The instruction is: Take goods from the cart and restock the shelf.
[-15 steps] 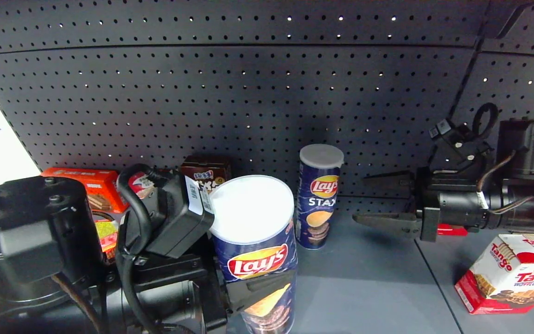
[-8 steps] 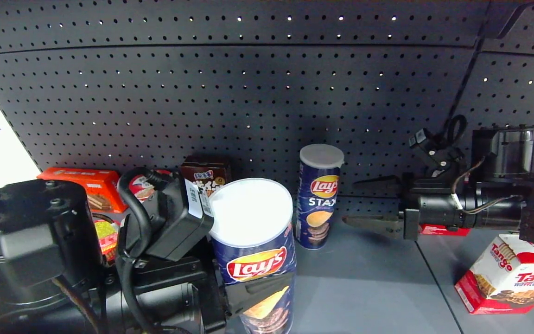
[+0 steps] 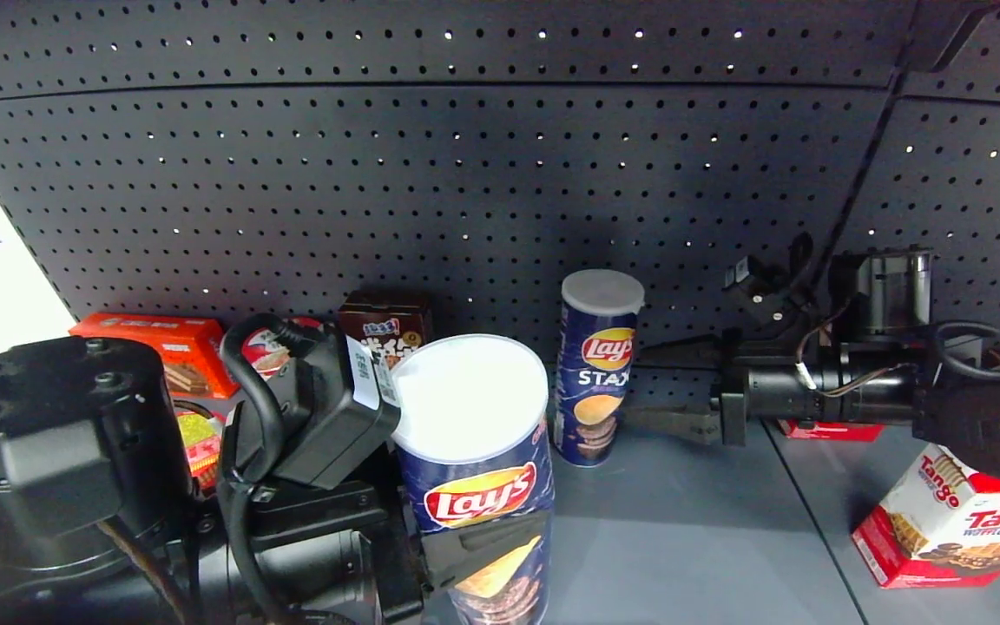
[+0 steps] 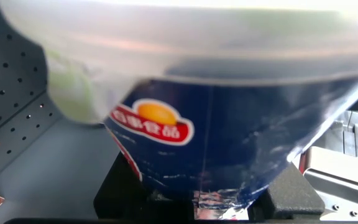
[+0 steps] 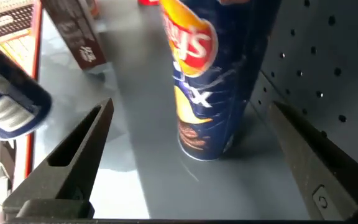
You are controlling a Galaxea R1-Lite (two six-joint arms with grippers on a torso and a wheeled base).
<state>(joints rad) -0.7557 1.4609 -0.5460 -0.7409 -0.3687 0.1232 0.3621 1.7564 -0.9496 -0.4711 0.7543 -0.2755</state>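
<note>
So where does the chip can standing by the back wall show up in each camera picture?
Head view: the standing can is mid-picture, upright in front of the pegboard, beside the right tool.
Right wrist view: the standing can is just ahead, framed by that tool's open fingers.
Left wrist view: this is a different one, the held can, in the left tool.
Shared landmark: the pegboard, seen in all three.

Glossy held can (image 3: 478, 486), matt metal shelf (image 3: 682, 538)
</note>
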